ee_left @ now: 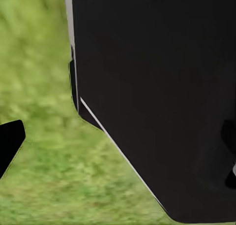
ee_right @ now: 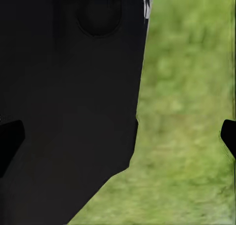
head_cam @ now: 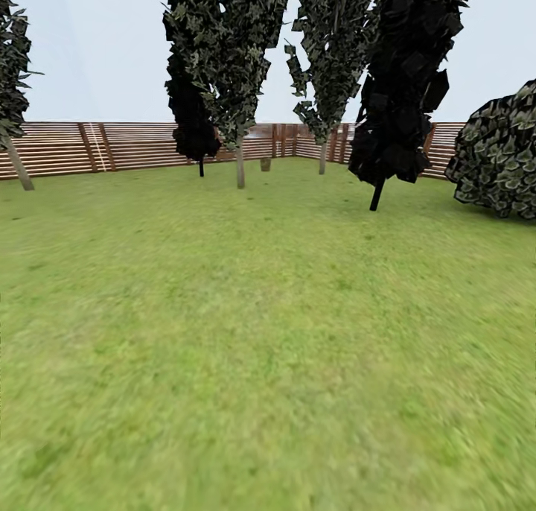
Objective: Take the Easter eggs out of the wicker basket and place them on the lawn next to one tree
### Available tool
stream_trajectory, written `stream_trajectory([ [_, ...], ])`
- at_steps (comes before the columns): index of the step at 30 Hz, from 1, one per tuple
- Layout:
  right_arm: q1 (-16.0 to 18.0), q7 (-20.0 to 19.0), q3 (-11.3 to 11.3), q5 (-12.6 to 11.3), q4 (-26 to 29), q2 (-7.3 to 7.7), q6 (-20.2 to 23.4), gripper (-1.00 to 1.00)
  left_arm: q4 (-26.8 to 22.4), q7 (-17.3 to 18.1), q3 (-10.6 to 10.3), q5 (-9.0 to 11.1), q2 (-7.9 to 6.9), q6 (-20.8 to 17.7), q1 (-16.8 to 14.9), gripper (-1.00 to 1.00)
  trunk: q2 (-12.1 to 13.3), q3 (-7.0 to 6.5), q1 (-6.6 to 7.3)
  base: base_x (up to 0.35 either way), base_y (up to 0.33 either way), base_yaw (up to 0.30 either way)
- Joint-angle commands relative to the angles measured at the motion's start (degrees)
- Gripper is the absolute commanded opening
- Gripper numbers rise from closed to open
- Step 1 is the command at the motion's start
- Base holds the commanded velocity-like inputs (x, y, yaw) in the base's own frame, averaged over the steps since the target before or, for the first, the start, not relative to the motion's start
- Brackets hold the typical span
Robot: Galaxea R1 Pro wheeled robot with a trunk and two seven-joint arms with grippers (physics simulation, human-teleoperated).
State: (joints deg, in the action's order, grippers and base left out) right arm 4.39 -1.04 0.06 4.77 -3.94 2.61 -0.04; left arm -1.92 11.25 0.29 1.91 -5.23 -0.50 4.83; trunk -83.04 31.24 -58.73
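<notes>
The lawn spreads wide and green ahead in the head view. Several trees stand at its far side: one with a pale thin trunk and a near-black one leaning on a dark trunk. The wicker basket is small and far off near the fence; the Easter eggs can't be made out. In the left wrist view my left gripper is open, one dark fingertip over grass beside my black body. The right wrist view has my right gripper open too, a fingertip over grass, nothing held.
A slatted wooden fence runs along the back of the garden. A dense leafy bush sits at the far right. Another tree leans at the far left edge. Open grass lies between me and the trees.
</notes>
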Motion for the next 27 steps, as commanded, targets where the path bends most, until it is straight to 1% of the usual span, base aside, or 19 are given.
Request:
stream_trajectory([
  [1,0.41,-0.24,-0.05,0.51,0.16,0.35,-0.34,1.00,-0.46,0.18,-0.24,0.15,-0.34,0.28,0.38,1.00,-0.04,0.05,0.01,0.000,0.000,0.000],
  [5,1.71,-0.21,0.01,0.48,0.16,1.63,-0.35,1.00,-0.74,0.18,-0.22,0.13,-0.50,0.43,0.60,1.00,-0.04,0.05,0.01,0.000,0.000,0.000],
  [7,2.37,-0.12,-0.01,0.47,0.16,2.28,-0.38,1.00,-0.93,0.13,-0.13,0.17,-0.28,0.27,0.51,1.00,-0.04,0.05,0.01,0.000,0.000,0.000],
  [9,3.02,0.07,-0.04,0.49,0.16,2.33,-0.37,1.00,-1.08,0.03,-0.07,0.19,-0.10,-0.05,0.47,1.00,-0.04,0.05,0.01,0.056,0.000,0.000],
  [17,5.64,0.26,-0.01,0.49,0.18,2.10,-0.34,1.00,-3.01,-0.02,-0.01,0.31,-0.04,-0.48,0.44,1.00,-0.04,0.05,0.01,0.316,0.000,0.000],
  [21,6.09,0.17,-0.12,0.42,1.17,2.96,-0.11,1.00,-4.29,-0.15,0.11,0.44,-0.47,-1.54,0.44,1.00,-0.04,0.05,0.01,0.339,0.029,0.000],
  [23,6.11,0.11,0.17,0.87,1.81,3.30,-0.08,1.00,-4.94,-0.21,0.13,0.45,-0.63,-1.84,0.44,1.00,-0.04,0.05,0.01,0.340,0.080,0.000],
  [27,6.12,0.31,0.83,1.94,3.10,3.01,-0.15,1.00,-6.22,-0.26,0.19,0.46,-0.56,-2.35,0.41,1.00,-0.04,0.05,0.01,0.340,0.093,0.000],
])
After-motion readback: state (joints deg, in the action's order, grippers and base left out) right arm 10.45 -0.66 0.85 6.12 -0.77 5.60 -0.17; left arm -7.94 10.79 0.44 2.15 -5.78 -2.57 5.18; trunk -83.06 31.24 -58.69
